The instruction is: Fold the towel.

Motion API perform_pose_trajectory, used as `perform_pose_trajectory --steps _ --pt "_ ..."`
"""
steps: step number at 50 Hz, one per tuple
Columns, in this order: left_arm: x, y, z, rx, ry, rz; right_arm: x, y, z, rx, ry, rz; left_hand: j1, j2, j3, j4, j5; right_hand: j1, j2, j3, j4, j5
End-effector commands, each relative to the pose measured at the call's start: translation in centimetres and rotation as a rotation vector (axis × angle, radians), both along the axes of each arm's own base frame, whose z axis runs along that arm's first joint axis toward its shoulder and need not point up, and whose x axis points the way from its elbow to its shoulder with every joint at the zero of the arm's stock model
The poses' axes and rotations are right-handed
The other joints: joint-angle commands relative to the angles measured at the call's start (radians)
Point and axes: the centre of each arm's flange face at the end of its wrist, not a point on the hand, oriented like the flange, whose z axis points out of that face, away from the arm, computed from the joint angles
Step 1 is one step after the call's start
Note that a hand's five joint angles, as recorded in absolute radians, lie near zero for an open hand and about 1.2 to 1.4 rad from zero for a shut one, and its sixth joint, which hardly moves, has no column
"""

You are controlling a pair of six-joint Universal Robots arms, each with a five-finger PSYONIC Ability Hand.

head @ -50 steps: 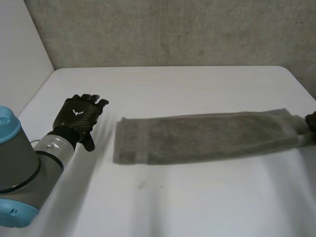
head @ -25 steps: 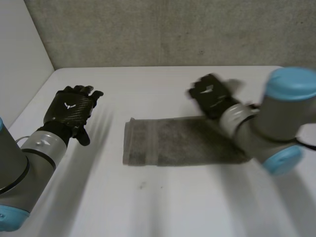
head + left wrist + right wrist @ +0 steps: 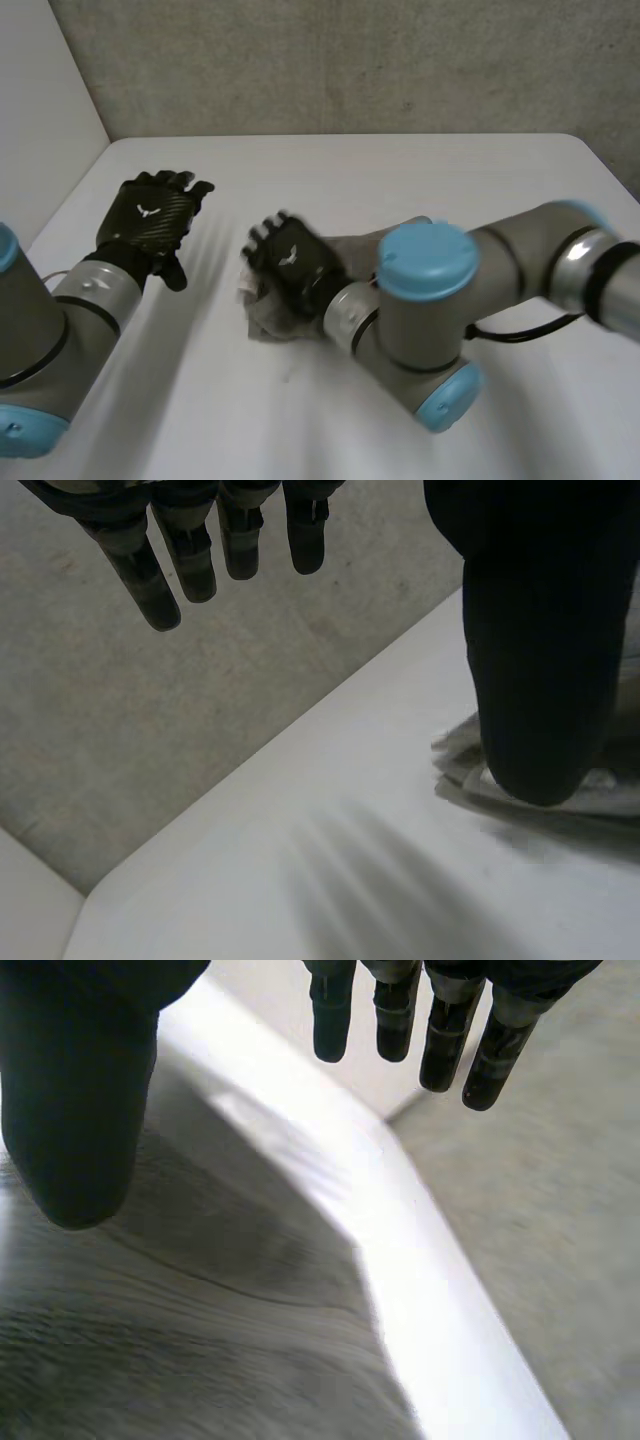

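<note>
The right hand [image 3: 290, 265], fingers straight and spread, is over the bunched grey towel [image 3: 268, 320] under its palm, apparently laying a fold. The left hand [image 3: 150, 215], equally wide, hangs clear above the tabletop [image 3: 400, 170].

- Tabletop [image 3: 330, 170]: white, smooth, rounded far corner.
- Wall [image 3: 350, 60]: grey, rough-textured, rising behind the tabletop's far edge.
- Side panel [image 3: 40, 100]: plain white, bordering the tabletop's left.
</note>
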Motion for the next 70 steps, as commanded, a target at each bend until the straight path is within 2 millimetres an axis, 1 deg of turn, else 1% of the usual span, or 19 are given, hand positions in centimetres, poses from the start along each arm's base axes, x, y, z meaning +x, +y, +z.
perform_pose_trajectory --steps 1,4,9,15,24,27,34,36,37,39,42,44,50,52,58,60,62,66,70 --pt "-4.4 1.0 -0.2 -0.010 0.008 -0.128 -7.3 -4.5 5.1 0.221 -0.179 -0.282 0.007 0.016 0.014 0.014 -0.022 -0.034 -0.061 -0.044 -0.058 -0.071" --pt "-5.4 1.4 -0.2 -0.012 0.009 -0.157 -8.5 -4.7 4.7 0.269 -0.171 -0.316 0.007 0.016 0.014 0.014 -0.022 -0.034 -0.061 -0.044 -0.058 -0.071" --pt "-9.2 2.5 -1.5 0.009 0.022 -0.256 -13.1 -5.8 0.9 0.398 -0.094 -0.455 0.022 0.031 0.028 0.029 -0.007 -0.034 -0.061 -0.044 -0.058 -0.071" --pt "-10.7 1.7 -3.7 0.033 -0.004 -0.234 -15.2 -6.3 -1.2 0.408 -0.058 -0.501 0.031 0.040 0.037 0.038 0.002 -0.033 -0.060 -0.043 -0.057 -0.070" --pt "-10.6 0.3 -7.5 0.092 -0.069 -0.112 -16.6 -7.3 -3.3 0.279 0.029 -0.516 0.028 0.037 0.034 0.035 -0.001 1.171 1.145 1.162 1.147 1.135" --pt "-10.1 0.8 -8.0 0.113 -0.081 -0.112 -16.5 -7.7 -3.3 0.246 0.048 -0.510 0.028 0.037 0.034 0.035 -0.001 1.187 1.161 1.178 1.163 1.151" --pt "-9.4 1.7 -6.2 0.095 -0.064 -0.108 -15.4 -9.6 -0.5 0.057 0.075 -0.529 0.022 0.031 0.029 0.029 -0.007 1.187 1.161 1.178 1.163 1.151" --pt "-8.7 1.7 -4.6 0.073 -0.039 -0.092 -12.4 -8.5 1.5 -0.061 0.082 -0.448 0.022 0.031 0.029 0.029 -0.007 1.187 1.161 1.178 1.163 1.151" --pt "-8.7 1.7 -4.6 0.073 -0.039 -0.092 -12.4 -8.5 1.5 -0.062 0.082 -0.448 0.022 0.031 0.029 0.029 -0.007 1.187 1.161 1.178 1.163 1.151" --pt "-8.3 1.9 -3.8 0.062 -0.028 -0.085 -7.9 -5.6 3.3 -0.166 0.076 -0.305 0.022 0.031 0.029 0.029 -0.007 1.187 1.161 1.178 1.163 1.151" --pt "-7.0 1.7 -2.3 0.041 -0.014 -0.052 -6.1 -4.3 3.5 -0.203 0.083 -0.242 0.016 0.025 0.023 0.023 -0.013 1.187 1.161 1.178 1.163 1.151" --pt "-4.9 0.9 -1.0 0.024 -0.005 0.010 -3.3 -1.8 2.6 -0.252 0.111 -0.118 0.013 0.022 0.020 0.020 -0.016 1.187 1.161 1.178 1.163 1.151" --pt "-2.2 0.2 0.1 0.013 0.002 0.087 -0.8 1.9 -0.9 -0.249 0.173 0.103 0.013 0.022 0.020 0.020 -0.016 1.187 1.161 1.178 1.163 1.151" --pt "-0.8 -0.3 0.2 0.017 0.004 0.132 0.1 4.4 -3.6 -0.226 0.213 0.242 0.016 0.025 0.023 0.023 -0.013 1.187 1.161 1.178 1.163 1.151" --pt "0.2 -0.6 0.0 0.025 0.001 0.158 0.3 4.2 -5.0 -0.217 0.252 0.242 0.016 0.025 0.023 0.023 -0.013 1.187 1.161 1.178 1.163 1.151" --pt "0.0 -0.3 -0.2 0.032 -0.003 0.143 -0.1 3.3 -3.9 -0.204 0.245 0.139 0.019 0.028 0.026 0.026 -0.010 0.169 0.143 0.160 0.145 0.133" --pt "-0.1 -0.2 -0.2 0.031 -0.002 0.134 -0.3 3.1 -2.7 -0.179 0.209 0.091 0.022 0.031 0.028 0.029 -0.007 -0.034 -0.061 -0.044 -0.058 -0.071" --pt "-1.2 0.2 0.3 0.016 0.022 0.092 -2.3 1.4 1.9 0.016 -0.005 -0.057 0.028 0.037 0.034 0.035 -0.001 -0.034 -0.061 -0.044 -0.058 -0.071" --pt "-2.5 0.7 0.8 0.010 0.059 0.054 -4.4 -0.2 4.6 0.162 -0.159 -0.153 0.031 0.040 0.037 0.038 0.002 -0.034 -0.061 -0.044 -0.058 -0.071"
